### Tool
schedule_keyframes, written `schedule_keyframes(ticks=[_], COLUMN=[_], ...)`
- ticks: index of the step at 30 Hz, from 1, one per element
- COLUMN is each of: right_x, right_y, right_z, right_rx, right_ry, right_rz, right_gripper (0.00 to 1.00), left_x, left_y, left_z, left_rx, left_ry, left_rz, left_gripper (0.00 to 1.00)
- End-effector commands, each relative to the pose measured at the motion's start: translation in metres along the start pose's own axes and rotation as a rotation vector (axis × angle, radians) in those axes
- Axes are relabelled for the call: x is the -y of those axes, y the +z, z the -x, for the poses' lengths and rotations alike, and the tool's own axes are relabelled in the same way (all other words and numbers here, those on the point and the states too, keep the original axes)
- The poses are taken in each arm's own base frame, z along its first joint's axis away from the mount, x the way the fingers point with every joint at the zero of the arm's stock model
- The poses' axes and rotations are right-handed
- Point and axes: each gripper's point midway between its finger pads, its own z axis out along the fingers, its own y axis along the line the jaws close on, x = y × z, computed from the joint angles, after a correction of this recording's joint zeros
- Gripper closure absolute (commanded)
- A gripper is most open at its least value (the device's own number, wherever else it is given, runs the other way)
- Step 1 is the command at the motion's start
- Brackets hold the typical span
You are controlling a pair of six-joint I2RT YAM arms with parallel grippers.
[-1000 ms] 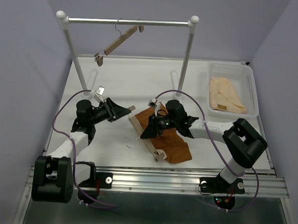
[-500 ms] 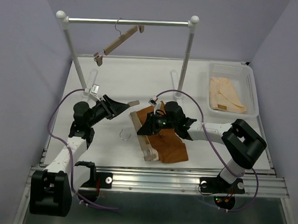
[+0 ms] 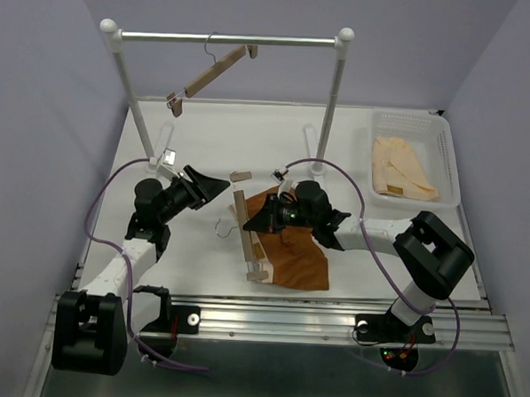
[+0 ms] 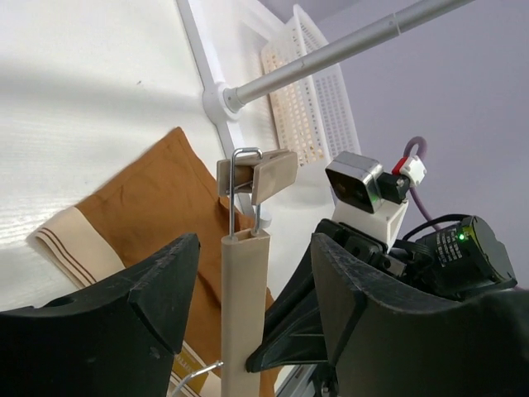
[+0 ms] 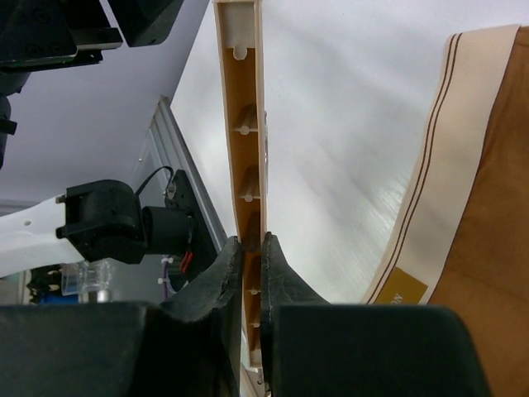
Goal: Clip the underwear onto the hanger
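Observation:
The hanger [image 3: 248,233] is a light-wood bar with a clip at each end, lying slanted over the table left of the rust-orange underwear [image 3: 297,258]. My right gripper [image 3: 252,224] is shut on the bar's middle; in the right wrist view its fingers [image 5: 233,273] pinch the bar [image 5: 240,124], with the tan waistband [image 5: 434,174] to the right. My left gripper [image 3: 218,187] is open beside the hanger's far end. In the left wrist view the bar end [image 4: 245,306] and its clip [image 4: 263,175] stand between my spread fingers [image 4: 157,281], touching neither, with the underwear [image 4: 157,198] behind.
A second hanger [image 3: 209,73] hangs tilted on the metal rail [image 3: 255,41] at the back, whose posts stand on the table. A white basket [image 3: 451,164] at back right holds pale peach garments [image 3: 400,168]. Purple cables loop beside both arms.
My right gripper has swung the hanger left and closer to straight front-to-back, off the underwear's left edge. My left gripper has opened wider beside the hanger's far end.

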Motion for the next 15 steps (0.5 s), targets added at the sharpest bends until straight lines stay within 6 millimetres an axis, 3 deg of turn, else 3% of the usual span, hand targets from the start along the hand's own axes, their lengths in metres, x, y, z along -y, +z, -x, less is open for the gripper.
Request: schedule_keyframes(ticks=[1,11,15], right_x=[-0.029,-0.041,-0.045], right_y=[0.0,-0.007,-0.007], right_z=[0.017,0.018,0.015], right_rx=[0.08,0.097,0.08], right_ry=[0.007,0.017,0.031], right_rz=[0.109,0.161,0.192], right_gripper=[0.99,0.99,0.99], left_x=[0.017,0.027,0.041], left_y=[0.004,0.014,0.013], left_z=[0.018,0.017,0.018], left_rx=[0.074,0.052,0.057], left_ry=[0.076,0.092,0.105], left_rz=[-0.07,-0.182,-0.275], left_gripper=[0.31,0.24,0.24])
